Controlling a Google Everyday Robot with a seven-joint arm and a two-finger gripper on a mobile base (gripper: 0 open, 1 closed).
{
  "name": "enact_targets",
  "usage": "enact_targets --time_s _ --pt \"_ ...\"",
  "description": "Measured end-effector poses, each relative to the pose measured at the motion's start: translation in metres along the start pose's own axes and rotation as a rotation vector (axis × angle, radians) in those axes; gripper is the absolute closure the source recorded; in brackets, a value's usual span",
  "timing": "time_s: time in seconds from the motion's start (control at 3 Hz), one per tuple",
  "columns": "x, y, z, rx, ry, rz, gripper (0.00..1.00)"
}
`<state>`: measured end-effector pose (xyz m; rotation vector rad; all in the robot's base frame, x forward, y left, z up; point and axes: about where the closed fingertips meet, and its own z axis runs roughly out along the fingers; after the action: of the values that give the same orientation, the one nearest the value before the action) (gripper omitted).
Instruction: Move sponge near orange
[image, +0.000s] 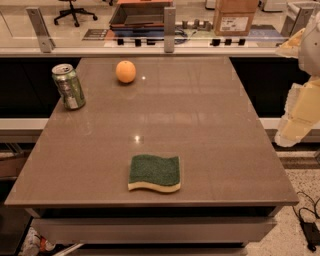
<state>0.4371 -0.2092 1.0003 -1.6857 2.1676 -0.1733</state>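
The sponge (154, 173) lies flat on the brown table (200, 125) near the front edge, dark green top up, pale yellow foam showing at its front. The orange (125, 71) sits at the far left part of the table, well apart from the sponge. My gripper (294, 129) hangs at the right edge of the view, off the table's right side and above the floor, away from both things. It holds nothing that I can see.
A green and silver drink can (68, 86) stands near the table's left edge, left of the orange. A glass-railed ledge (169, 30) runs behind the table. Cables (307, 220) lie on the floor at the lower right.
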Motion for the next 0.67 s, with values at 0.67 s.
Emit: enact_targets --time_s 0.67 --pt "-0.0019 0.0090 0.0043 -0.011 -0.045 0.010 0.00"
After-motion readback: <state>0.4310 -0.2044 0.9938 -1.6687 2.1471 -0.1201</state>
